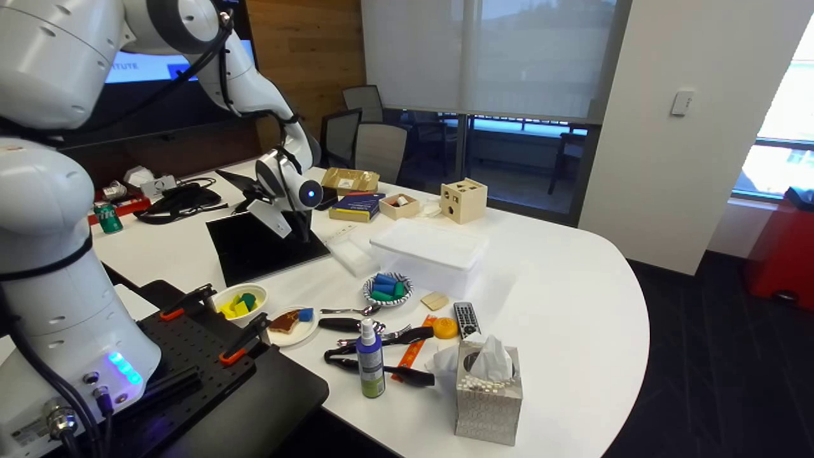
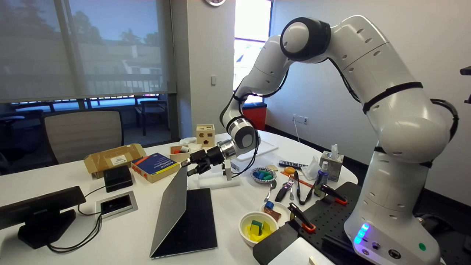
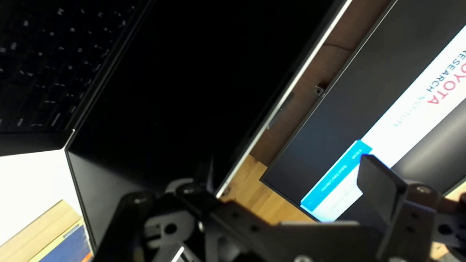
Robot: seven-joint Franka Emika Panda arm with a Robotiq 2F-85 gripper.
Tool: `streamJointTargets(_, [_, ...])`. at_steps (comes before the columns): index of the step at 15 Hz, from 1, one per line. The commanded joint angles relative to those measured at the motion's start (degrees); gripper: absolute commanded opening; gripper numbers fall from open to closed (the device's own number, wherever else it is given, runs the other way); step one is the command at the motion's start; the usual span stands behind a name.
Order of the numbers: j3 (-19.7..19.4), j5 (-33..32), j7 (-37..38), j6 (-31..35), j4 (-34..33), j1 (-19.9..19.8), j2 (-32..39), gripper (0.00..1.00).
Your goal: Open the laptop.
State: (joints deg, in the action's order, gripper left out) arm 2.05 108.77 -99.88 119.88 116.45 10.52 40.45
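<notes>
Laptop (image 1: pixel 254 251) sits on the white table (image 1: pixel 553 286), the arm (image 1: pixel 241 83) stretched above it, in an exterior view; nothing I can see pins it down, so a sideways tug could skate the whole thing along.

In an exterior view, the lid (image 2: pixel 171 208) slants up over the base (image 2: pixel 201 224), only partway raised, with the gripper (image 2: pixel 188 168) right at its upper far corner. Lifting by a corner looks chancy to me: the lid might twist, or slip away and drop. If everything slides, the white bowl (image 2: pixel 246 237) near the base could get knocked.

In the wrist view, the fingers (image 3: pixel 382 185) stand wide apart, clamped on nothing: one overlaps the screen (image 3: pixel 174 91), the other hangs out past the lid's edge. Whether either touches, I can't tell. Closing them off-line could scrape that screen.
</notes>
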Motion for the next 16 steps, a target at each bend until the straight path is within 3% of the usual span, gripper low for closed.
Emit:
streamJointTargets(1, [0.82, -2.18, 0.85, -2.86, -1.35, 0.33, -0.93, 1.0])
streamJointTargets(9, [1.65, -7.05, 2.45, -3.9, -5.42, 0.41, 1.03, 1.0])
streamJointTargets(16, [3.01, -10.6, 8.06, -8.33, -11.16, -0.63, 4.57, 1.0])
